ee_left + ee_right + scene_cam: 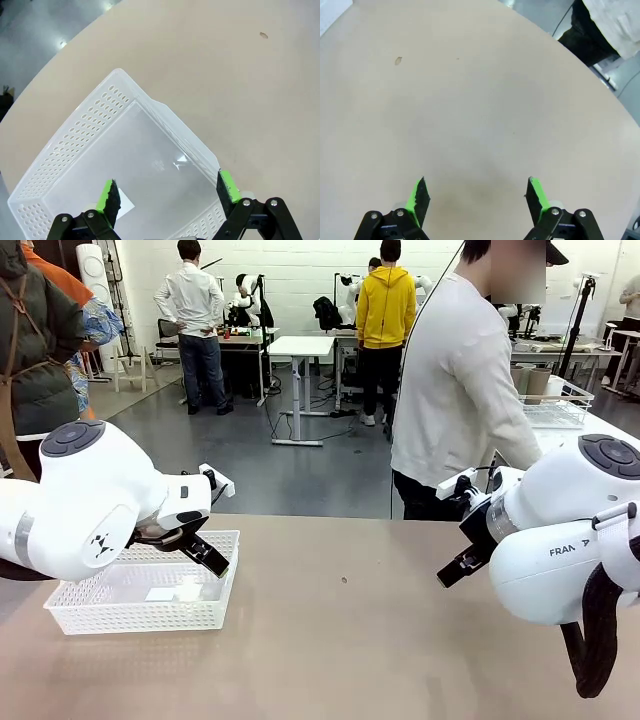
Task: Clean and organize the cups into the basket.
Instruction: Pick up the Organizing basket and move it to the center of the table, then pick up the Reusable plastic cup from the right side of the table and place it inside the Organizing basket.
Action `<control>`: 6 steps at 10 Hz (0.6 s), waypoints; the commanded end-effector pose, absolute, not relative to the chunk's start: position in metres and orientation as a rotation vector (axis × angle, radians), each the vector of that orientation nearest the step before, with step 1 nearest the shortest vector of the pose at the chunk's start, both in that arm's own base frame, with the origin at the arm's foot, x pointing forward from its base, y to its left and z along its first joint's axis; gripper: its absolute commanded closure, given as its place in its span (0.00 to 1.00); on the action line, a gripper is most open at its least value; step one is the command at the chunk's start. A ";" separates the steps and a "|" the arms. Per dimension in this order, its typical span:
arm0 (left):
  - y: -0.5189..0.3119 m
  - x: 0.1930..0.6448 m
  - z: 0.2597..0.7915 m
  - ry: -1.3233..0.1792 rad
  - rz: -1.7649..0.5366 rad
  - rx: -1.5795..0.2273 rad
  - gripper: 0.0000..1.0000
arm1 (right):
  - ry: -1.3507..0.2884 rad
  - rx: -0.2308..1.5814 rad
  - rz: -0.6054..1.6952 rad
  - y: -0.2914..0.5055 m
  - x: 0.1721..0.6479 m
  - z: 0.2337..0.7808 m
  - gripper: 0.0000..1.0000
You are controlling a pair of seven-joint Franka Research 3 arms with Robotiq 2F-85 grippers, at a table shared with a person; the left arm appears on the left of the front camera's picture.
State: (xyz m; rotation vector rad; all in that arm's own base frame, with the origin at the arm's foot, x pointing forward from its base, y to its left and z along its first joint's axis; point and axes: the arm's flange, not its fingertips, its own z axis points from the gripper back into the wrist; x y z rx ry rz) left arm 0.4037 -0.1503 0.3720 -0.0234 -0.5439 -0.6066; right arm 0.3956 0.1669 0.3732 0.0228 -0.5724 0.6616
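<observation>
Beyond the beige table, people are standing at white desks across a workshop's grey floor. On the table's far left side, the white perforated basket is sitting with a small white slip lying on its floor. The left gripper is hovering over the basket's right end, jaws spread wide and holding nothing. The right gripper is hanging above bare tabletop on the right, equally wide and empty. A person in a white top is standing side-on at the far edge, just behind the right arm. Past that person's arm, what look like two brown cups are standing in a wire-grid basket on a white surface, well apart from both grippers. A small dark speck is marking the table between the arms.
</observation>
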 end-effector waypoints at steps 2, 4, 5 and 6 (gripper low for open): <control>-0.129 0.383 0.400 -0.620 -0.681 -0.020 0.00 | -0.572 0.023 0.662 0.167 0.396 0.373 0.00; -0.102 0.316 0.459 -0.725 -0.650 0.046 0.00 | -0.659 -0.034 0.661 0.155 0.326 0.422 0.00; -0.088 0.291 0.481 -0.726 -0.678 0.022 0.00 | -0.675 -0.065 0.684 0.151 0.290 0.440 0.00; -0.078 0.268 0.495 -0.701 -0.710 0.062 0.00 | -0.676 -0.231 0.749 0.143 0.246 0.451 0.00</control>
